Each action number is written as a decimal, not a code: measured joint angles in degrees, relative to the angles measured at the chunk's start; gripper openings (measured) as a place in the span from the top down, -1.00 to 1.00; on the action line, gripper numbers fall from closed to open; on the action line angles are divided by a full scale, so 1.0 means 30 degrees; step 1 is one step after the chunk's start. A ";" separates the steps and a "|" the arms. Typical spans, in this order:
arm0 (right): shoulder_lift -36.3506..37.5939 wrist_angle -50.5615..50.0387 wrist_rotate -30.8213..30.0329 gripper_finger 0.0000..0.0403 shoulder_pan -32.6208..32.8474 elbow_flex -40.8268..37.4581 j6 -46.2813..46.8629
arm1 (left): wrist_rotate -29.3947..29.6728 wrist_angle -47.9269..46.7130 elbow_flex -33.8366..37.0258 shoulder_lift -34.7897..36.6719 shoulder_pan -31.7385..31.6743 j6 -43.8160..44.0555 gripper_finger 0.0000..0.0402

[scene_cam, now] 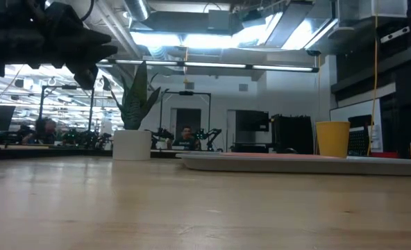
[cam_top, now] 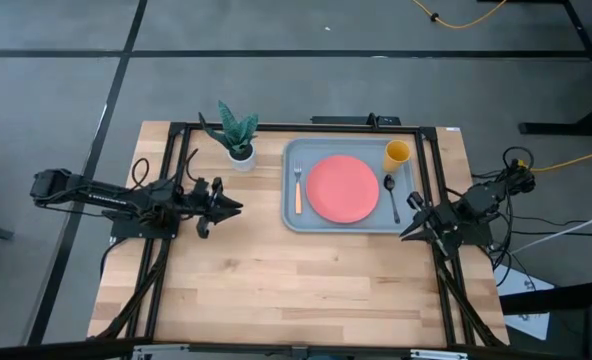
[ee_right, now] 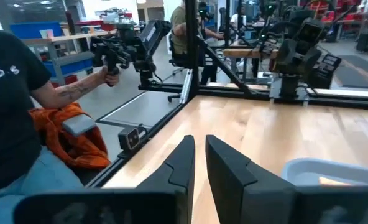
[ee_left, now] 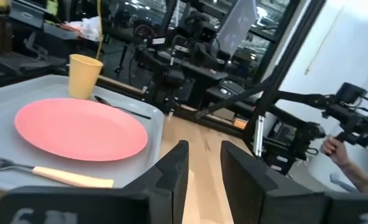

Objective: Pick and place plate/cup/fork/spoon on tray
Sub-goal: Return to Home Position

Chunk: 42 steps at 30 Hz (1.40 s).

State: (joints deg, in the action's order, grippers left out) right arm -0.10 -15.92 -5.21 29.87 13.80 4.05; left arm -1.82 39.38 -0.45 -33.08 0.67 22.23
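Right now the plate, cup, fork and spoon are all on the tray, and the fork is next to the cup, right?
Almost. All four sit on the tray, but the spoon, not the fork, lies next to the cup. The fork is on the plate's other side, as the high view shows.

Low view: plate (scene_cam: 261, 156) reduced to a thin pink sliver above the tray (scene_cam: 303, 163) rim; fork and spoon hidden behind that rim; tray cut off at the right edge. Left arm (scene_cam: 46, 35) cut by the top and left edges, fingers pointing right.

Left wrist view: tray (ee_left: 10, 93) cut off at the left edge; spoon (ee_left: 119, 106) bowl visible just right of the cup's base; fork (ee_left: 47, 174) handle end visible, just clear of the left gripper (ee_left: 202, 168).

Right wrist view: only a corner of the tray (ee_right: 333, 171) visible, cut off at the right and bottom edges; a tan sliver inside it too small to identify. Person (ee_right: 16, 106) cut off at the left edge.
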 joint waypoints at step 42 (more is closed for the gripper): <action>-0.0168 0.6003 0.0758 0.77 -0.2916 -0.4471 -0.1425 | -0.0901 -0.0423 0.0007 -0.0001 0.0041 -0.0107 0.57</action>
State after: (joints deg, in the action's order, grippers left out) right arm -0.60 2.09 -2.94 21.12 0.38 -0.22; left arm -4.52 38.11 -0.43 -33.08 0.80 21.91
